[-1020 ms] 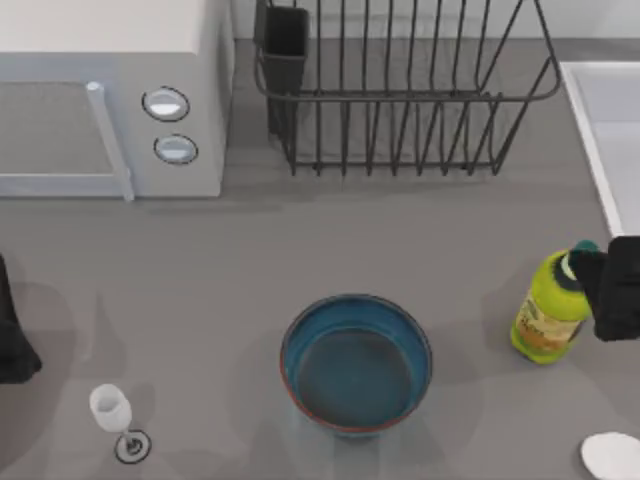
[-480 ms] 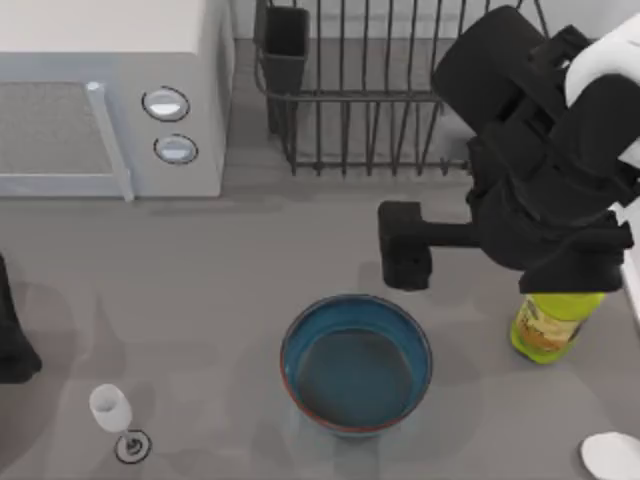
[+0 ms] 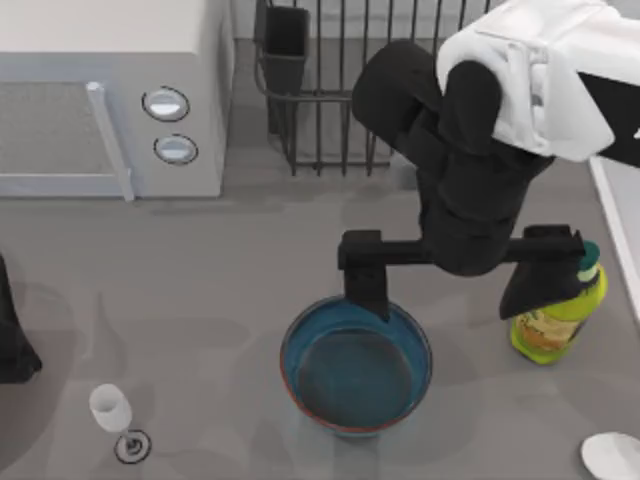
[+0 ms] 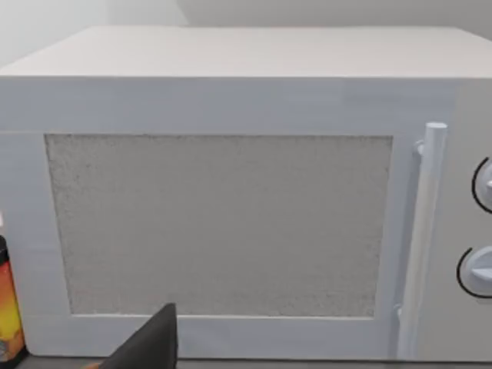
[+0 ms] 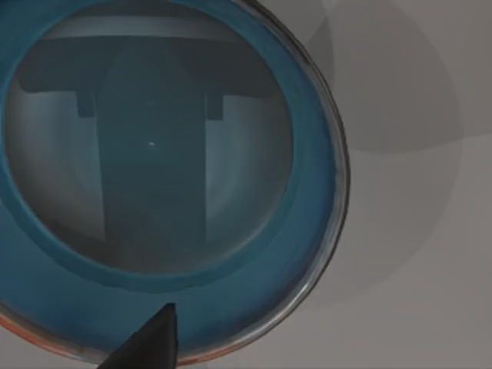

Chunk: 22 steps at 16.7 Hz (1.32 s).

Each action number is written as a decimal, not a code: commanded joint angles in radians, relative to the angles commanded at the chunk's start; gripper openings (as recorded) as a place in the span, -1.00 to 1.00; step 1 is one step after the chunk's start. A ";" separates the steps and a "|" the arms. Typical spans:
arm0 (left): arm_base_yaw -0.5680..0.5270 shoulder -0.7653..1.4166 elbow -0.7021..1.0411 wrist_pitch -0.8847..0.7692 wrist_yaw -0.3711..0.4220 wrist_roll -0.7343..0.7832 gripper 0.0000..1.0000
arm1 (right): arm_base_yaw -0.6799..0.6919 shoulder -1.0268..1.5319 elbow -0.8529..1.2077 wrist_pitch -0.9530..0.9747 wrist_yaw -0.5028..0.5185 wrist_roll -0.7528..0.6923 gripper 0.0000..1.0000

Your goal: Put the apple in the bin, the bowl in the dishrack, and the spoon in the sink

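Note:
The teal-blue bowl with a reddish-brown rim stands upright on the table's front middle, and its inside shows in the right wrist view. My right gripper hangs open and wide above the table. One finger is over the bowl's far rim, the other is by a green bottle. The black wire dishrack stands at the back, partly hidden by the right arm. The sink rim runs along the right edge. The apple and the spoon are out of view. My left gripper is parked at the left edge.
A white microwave fills the back left. A small white stemmed glass stands front left. The green bottle stands right of the bowl. A white rounded object is cut off at the front right corner.
My right arm swung in from the right edge and kept moving left. Its open gripper now hangs over the bowl's far rim, and the arm covers more of the rack.

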 joint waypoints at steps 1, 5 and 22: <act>0.000 0.000 0.000 0.000 0.000 0.000 1.00 | 0.000 0.000 0.000 0.000 0.000 0.000 1.00; 0.000 0.000 0.000 0.000 0.000 0.000 1.00 | 0.003 0.006 -0.016 0.018 0.000 0.005 1.00; 0.000 0.000 0.000 0.000 0.000 0.000 1.00 | 0.003 0.106 -0.268 0.373 0.001 0.004 0.70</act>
